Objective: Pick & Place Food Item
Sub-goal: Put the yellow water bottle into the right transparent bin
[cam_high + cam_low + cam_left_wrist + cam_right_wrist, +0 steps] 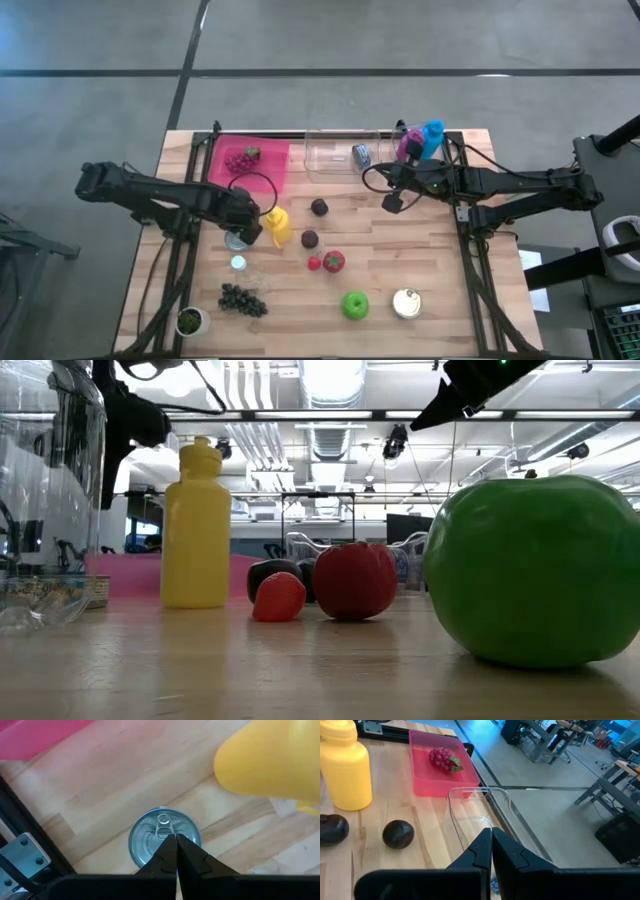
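High view, read left to right: the left gripper [245,228] hangs with fingers pressed together and empty over a can [237,240] beside the yellow bottle [278,226]; the left wrist view shows the closed tips directly above the can's pull tab, though whether they touch it cannot be told. Behind lies the pink tray [270,165] holding red grapes [241,158]. At centre, on the bare table [430,260], lie 2 dark round fruits [318,207] and [310,239], a strawberry [314,264], a red tomato-like fruit [334,261] and a green apple [355,305], with dark grapes [242,299] toward the front left. The clear container [335,155] sits at the back edge. The right gripper [392,202] (also closed on nothing) hovers just in front of that container.

Progress, as a judgement: no food item is held, so picking and placing both remain, and which item is meant cannot be told.

Room for moving: the centre items, except the strawberry and the red fruit close beside it, stand apart, leaving approach space from above; the bottle crowds the left gripper, and the container wall and the table's back edge limit the right gripper's travel.
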Available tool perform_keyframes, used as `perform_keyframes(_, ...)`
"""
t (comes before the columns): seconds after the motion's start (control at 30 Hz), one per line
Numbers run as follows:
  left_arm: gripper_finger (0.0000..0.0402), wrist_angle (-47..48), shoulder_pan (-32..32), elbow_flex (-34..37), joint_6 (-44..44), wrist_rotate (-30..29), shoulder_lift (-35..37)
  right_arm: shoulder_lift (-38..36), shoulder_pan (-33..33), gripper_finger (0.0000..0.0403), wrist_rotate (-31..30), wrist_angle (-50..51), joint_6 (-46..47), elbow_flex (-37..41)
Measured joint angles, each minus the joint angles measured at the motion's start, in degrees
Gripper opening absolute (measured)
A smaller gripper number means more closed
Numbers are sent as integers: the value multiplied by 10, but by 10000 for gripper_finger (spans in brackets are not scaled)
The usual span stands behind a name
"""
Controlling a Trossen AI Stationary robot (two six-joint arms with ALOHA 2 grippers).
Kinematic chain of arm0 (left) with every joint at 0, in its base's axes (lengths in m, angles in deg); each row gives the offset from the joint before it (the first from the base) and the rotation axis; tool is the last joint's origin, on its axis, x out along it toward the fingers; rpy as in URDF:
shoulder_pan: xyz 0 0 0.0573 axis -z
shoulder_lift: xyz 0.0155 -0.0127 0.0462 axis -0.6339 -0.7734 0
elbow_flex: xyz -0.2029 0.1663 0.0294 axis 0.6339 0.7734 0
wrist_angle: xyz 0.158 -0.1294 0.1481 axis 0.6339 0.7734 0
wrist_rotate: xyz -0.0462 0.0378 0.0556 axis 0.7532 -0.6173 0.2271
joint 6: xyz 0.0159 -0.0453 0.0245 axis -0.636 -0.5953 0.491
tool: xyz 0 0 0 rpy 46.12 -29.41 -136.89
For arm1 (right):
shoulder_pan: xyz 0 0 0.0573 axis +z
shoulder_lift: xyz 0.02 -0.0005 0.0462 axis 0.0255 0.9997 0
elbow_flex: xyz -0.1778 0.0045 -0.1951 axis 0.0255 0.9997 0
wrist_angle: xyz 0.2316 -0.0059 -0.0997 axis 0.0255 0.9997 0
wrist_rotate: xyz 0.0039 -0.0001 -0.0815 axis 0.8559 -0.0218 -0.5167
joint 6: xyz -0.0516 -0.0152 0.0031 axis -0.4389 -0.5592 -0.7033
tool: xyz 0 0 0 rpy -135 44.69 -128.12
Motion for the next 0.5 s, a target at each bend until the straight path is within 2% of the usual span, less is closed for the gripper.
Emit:
perform_keyframes(0.2, 1, 10, 0, -47, 28, -2, 0, 0, 0, 8, 0, 0, 0, 0)
perform_keyframes(0.3, 1, 16, 0, -67, 36, -25, 1, 0, 0, 8, 0, 0, 0, 0)
perform_keyframes(0.5, 1, -49, 0, -44, 99, -30, -6, 0, 0, 8, 0, 1, 0, 0)
